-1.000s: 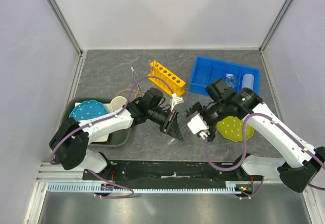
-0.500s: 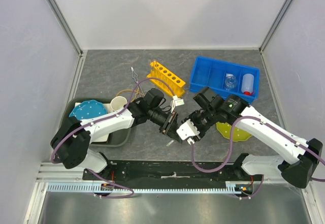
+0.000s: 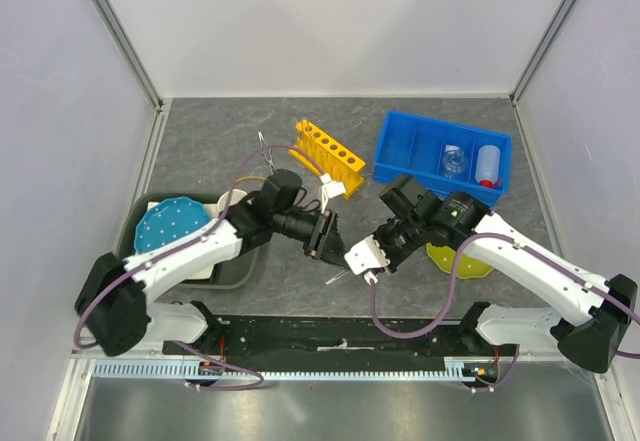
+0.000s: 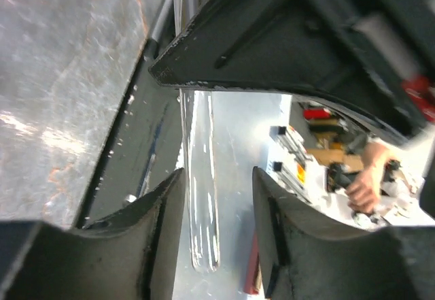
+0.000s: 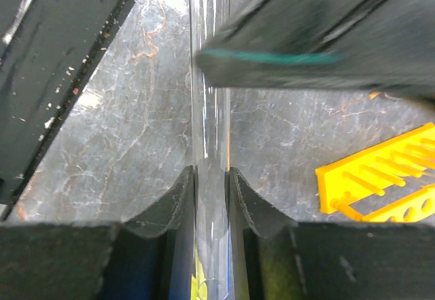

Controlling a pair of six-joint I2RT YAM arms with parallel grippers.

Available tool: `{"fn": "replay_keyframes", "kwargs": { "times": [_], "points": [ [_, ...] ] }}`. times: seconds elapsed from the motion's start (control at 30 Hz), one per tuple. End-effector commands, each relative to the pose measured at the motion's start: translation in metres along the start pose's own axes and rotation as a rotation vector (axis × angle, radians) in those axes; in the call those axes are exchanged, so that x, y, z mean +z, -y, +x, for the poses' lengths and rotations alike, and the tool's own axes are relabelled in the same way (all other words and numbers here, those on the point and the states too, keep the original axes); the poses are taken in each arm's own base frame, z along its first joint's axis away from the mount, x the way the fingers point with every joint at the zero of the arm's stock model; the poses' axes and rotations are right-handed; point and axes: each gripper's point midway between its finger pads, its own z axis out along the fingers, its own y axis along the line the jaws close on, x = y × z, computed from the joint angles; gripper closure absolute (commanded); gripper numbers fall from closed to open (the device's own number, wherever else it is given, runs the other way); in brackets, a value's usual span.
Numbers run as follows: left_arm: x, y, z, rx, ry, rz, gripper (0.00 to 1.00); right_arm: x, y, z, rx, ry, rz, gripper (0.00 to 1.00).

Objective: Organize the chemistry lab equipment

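Glassware check from us: the thin clear rod (image 4: 200, 198) was up off the table (image 3: 220, 131), caught between both grippers near the front middle of the workspace. Up close it looked like a skinny see-through glass tube, straight, with one rounded closed end and bright streaks of glare running down its length. We could see the marbled grey tabletop right through it. The right gripper (image 5: 211, 177) had its two fingers pinched tight on the rod, one pad on each side with no gap showing. The left gripper (image 3: 325, 236) had the rod running between its fingers (image 4: 156, 225) too, but those were spread wider than the tube, with clear daylight on one side. Whether the other pad was touching the glass, we honestly couldn't tell. From overhead the rod itself was nearly impossible to pick out. Behind the grippers the yellow holed rack (image 3: 330, 153) sat at a slant on the table, well apart from the rod, and the metal tongs (image 3: 263, 144) were just left of it. Over on the right, the blue bin (image 3: 400, 146) held the tiny clear glass flask (image 3: 453, 159) and the small white squeeze bottle (image 3: 488, 161) with its red nozzle, in neighbouring compartments toward its right end.
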Motion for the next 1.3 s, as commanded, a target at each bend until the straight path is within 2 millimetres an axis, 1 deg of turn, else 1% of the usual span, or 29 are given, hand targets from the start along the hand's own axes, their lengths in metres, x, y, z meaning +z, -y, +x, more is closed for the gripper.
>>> {"fn": "replay_keyframes", "kwargs": {
  "times": [0.0, 0.03, 0.1, 0.13, 0.17, 0.2, 0.23, 0.27, 0.3, 0.33, 0.37, 0.4, 0.43, 0.47, 0.5, 0.53, 0.57, 0.6, 0.67, 0.7, 0.73, 0.8, 0.83, 0.87, 0.93, 0.97, 1.03, 1.07, 1.27],
  "points": [
    [-0.031, 0.013, -0.026, 0.087, 0.204, -0.096, 0.45, -0.004, -0.011, -0.01, 0.105, 0.067, 0.002, 0.83],
    [-0.042, 0.014, -0.033, 0.127, 0.28, -0.145, 0.43, -0.005, -0.009, -0.014, 0.124, 0.096, 0.011, 0.83],
    [-0.054, 0.013, -0.039, 0.156, 0.359, -0.199, 0.41, -0.007, -0.008, -0.016, 0.195, 0.122, 0.027, 0.83],
    [-0.063, 0.012, -0.046, 0.183, 0.429, -0.241, 0.41, -0.006, -0.004, -0.019, 0.208, 0.141, 0.041, 0.83],
    [-0.073, 0.017, -0.042, 0.227, 0.484, -0.248, 0.4, -0.006, -0.002, -0.019, 0.234, 0.145, 0.048, 0.83],
    [-0.083, 0.025, -0.048, 0.278, 0.559, -0.243, 0.36, -0.005, -0.003, -0.02, 0.316, 0.151, 0.051, 0.83],
    [-0.093, 0.024, -0.054, 0.294, 0.639, -0.278, 0.33, -0.004, 0.006, -0.022, 0.343, 0.165, 0.081, 0.83],
    [-0.095, 0.012, -0.047, 0.287, 0.674, -0.292, 0.3, -0.001, 0.007, -0.024, 0.387, 0.183, 0.081, 0.83],
    [-0.112, 0.036, -0.051, 0.357, 0.787, -0.242, 0.2, -0.001, 0.014, -0.025, 0.452, 0.21, 0.104, 0.83],
    [-0.116, 0.022, -0.048, 0.328, 0.842, -0.264, 0.18, -0.001, 0.018, -0.027, 0.503, 0.237, 0.113, 0.83],
    [-0.123, 0.028, -0.047, 0.345, 0.887, -0.251, 0.16, -0.002, 0.018, -0.032, 0.535, 0.292, 0.096, 0.83],
    [-0.132, 0.035, -0.046, 0.367, 0.931, -0.238, 0.15, -0.005, 0.028, -0.029, 0.624, 0.329, 0.117, 0.83],
    [-0.136, 0.031, -0.047, 0.361, 0.962, -0.259, 0.15, -0.006, 0.032, -0.029, 0.666, 0.359, 0.119, 0.83],
    [-0.139, 0.031, -0.047, 0.361, 0.977, -0.263, 0.15, -0.008, 0.032, -0.036, 0.696, 0.42, 0.084, 0.83],
    [-0.142, 0.033, -0.047, 0.364, 0.998, -0.258, 0.14, -0.011, 0.044, -0.03, 0.742, 0.45, 0.108, 0.82],
    [-0.144, 0.031, -0.049, 0.35, 1.026, -0.255, 0.14, -0.012, 0.047, -0.03, 0.824, 0.479, 0.094, 0.82],
    [-0.146, 0.032, -0.05, 0.346, 1.046, -0.243, 0.15, -0.013, 0.048, -0.031, 0.858, 0.506, 0.079, 0.82],
    [-0.147, 0.03, -0.053, 0.335, 1.068, -0.24, 0.15, -0.014, 0.054, -0.03, 0.871, 0.54, 0.075, 0.82],
    [-0.147, 0.029, -0.058, 0.304, 1.108, -0.204, 0.15, -0.012, 0.054, -0.032, 0.926, 0.572, 0.044, 0.82],
    [-0.146, 0.026, -0.06, 0.29, 1.114, -0.197, 0.15, -0.012, 0.058, -0.034, 0.92, 0.597, 0.043, 0.82],
    [-0.141, 0.018, -0.063, 0.247, 1.116, -0.197, 0.15, -0.012, 0.058, -0.035, 0.947, 0.609, 0.032, 0.82],
    [-0.141, 0.023, -0.071, 0.244, 1.137, -0.166, 0.15, -0.009, 0.059, -0.033, 0.954, 0.62, 0.033, 0.82],
    [-0.136, 0.016, -0.076, 0.213, 1.128, -0.174, 0.15, -0.009, 0.059, -0.033, 0.959, 0.621, 0.032, 0.82],
    [-0.137, 0.022, -0.081, 0.224, 1.147, -0.149, 0.16, -0.007, 0.058, -0.032, 0.97, 0.622, 0.028, 0.82],
    [-0.135, 0.024, -0.088, 0.21, 1.151, -0.126, 0.16, -0.007, 0.058, -0.031, 0.969, 0.628, 0.036, 0.82],
    [-0.13, 0.02, -0.092, 0.199, 1.143, -0.132, 0.17, -0.007, 0.057, -0.03, 0.975, 0.63, 0.035, 0.82],
    [-0.13, 0.026, -0.1, 0.195, 1.149, -0.116, 0.21, -0.006, 0.057, -0.029, 0.976, 0.633, 0.038, 0.81],
    [-0.126, 0.02, -0.102, 0.183, 1.137, -0.13, 0.22, -0.005, 0.055, -0.029, 0.979, 0.634, 0.036, 0.81],
    [-0.12, 0.017, -0.106, 0.153, 1.119, -0.132, 0.44, -0.005, 0.056, -0.026, 0.985, 0.637, 0.046, 0.81]
  ]
}}
